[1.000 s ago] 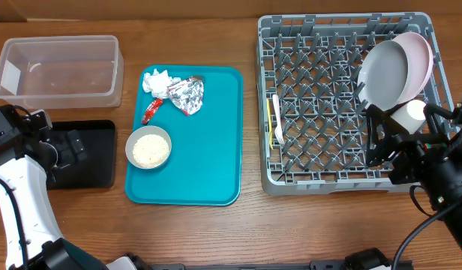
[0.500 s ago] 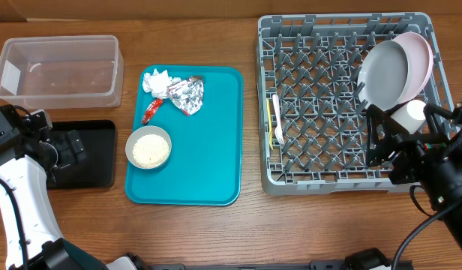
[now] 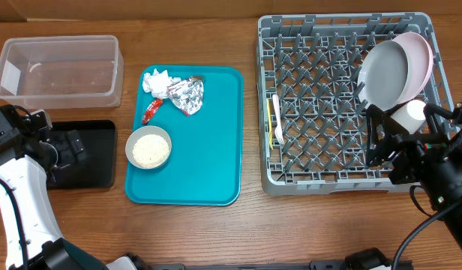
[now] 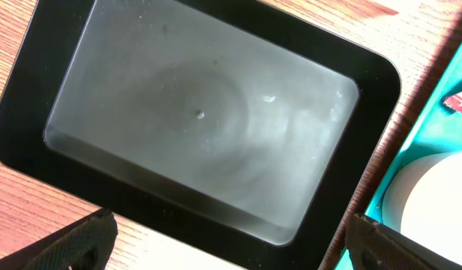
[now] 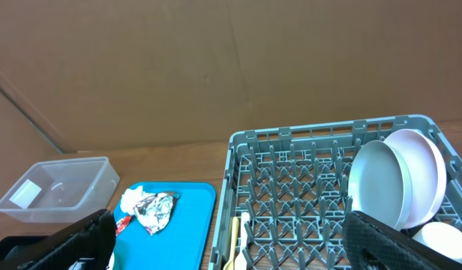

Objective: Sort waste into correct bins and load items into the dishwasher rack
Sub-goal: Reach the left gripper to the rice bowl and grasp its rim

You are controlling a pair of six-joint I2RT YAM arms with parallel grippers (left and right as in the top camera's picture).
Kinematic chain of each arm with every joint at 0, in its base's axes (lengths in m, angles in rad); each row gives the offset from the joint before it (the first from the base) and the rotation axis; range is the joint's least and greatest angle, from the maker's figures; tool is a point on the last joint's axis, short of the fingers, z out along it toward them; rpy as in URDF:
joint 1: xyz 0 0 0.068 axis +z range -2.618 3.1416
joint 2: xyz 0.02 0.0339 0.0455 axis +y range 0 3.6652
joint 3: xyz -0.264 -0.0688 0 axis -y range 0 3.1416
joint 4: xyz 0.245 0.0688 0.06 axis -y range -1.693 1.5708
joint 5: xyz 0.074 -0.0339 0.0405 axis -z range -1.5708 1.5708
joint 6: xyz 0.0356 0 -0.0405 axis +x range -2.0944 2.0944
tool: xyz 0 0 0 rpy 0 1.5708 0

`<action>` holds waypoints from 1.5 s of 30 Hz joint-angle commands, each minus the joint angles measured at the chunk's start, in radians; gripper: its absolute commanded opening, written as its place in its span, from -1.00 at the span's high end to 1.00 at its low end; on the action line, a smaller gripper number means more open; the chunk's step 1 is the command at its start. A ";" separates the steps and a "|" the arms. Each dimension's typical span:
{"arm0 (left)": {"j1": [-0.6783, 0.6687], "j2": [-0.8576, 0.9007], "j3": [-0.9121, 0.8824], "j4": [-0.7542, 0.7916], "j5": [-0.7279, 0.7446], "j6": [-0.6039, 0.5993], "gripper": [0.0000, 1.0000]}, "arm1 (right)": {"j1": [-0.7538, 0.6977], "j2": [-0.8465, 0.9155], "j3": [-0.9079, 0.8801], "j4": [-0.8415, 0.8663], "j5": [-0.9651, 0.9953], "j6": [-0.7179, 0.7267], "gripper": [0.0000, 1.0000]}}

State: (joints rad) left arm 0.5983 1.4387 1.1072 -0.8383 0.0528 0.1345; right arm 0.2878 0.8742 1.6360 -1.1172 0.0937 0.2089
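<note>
Left side of surface: clear plastic tub [image 3: 58,39], rectangular, rounded corners, long axis left-right, holding nothing

Below it, the shallow black tray [image 4: 201,120], smooth and glossy inside; overhead, the left arm covers its left part. Left jaws hang over it, spread wide, gripping nothing

Centre: teal tray [image 3: 208,150], long axis near-far. At its far left, the crumpled white napkin [image 3: 156,81] touches the crumpled silver foil wrapper [image 3: 186,94]. The small red packet [image 3: 151,111] lies just below, slanted. Small grey bowl [image 3: 130,142], round, holds the heap of white rice [image 3: 150,150]

Right: grey lattice dishwasher rack [image 3: 336,182], square, pegs upright. Yellow spoon [image 3: 270,120] and white fork [image 3: 277,124] lie side by side at its left edge, long axes near-far; which ends are the handles is hard to make out. Grey round dish [image 3: 382,75] stands on edge at the far right, overlapping most of the pinkish-white plate [image 3: 422,52]. White cup [image 3: 412,114] sits just below, partly behind the right arm

Right jaws released, wide, nothing between, high above the rack's right side
</note>
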 commanded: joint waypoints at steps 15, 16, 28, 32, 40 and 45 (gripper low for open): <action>-0.193 0.003 0.061 -0.283 0.411 -0.241 -1.00 | -0.005 -0.006 0.000 0.004 0.011 0.000 -1.00; -0.222 0.003 0.081 -0.310 0.346 -0.262 -1.00 | -0.005 -0.006 0.000 0.003 0.011 0.000 -1.00; -0.453 0.058 0.191 -0.257 0.022 -0.319 -0.99 | -0.005 -0.006 0.000 0.004 0.011 0.000 -1.00; -0.492 0.135 0.191 -0.231 0.181 -0.240 -0.74 | -0.005 -0.006 0.000 0.004 0.011 0.000 -1.00; -0.655 0.196 0.192 -0.228 0.108 -0.260 -0.67 | -0.005 -0.006 0.000 0.003 0.011 0.000 -1.00; -0.758 0.220 0.191 -0.223 -0.008 -0.323 -0.69 | -0.005 -0.006 0.000 0.003 0.011 0.000 -1.00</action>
State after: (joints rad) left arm -0.1146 1.6348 1.2980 -1.0683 0.1219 -0.1444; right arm 0.2878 0.8742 1.6356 -1.1183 0.0937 0.2085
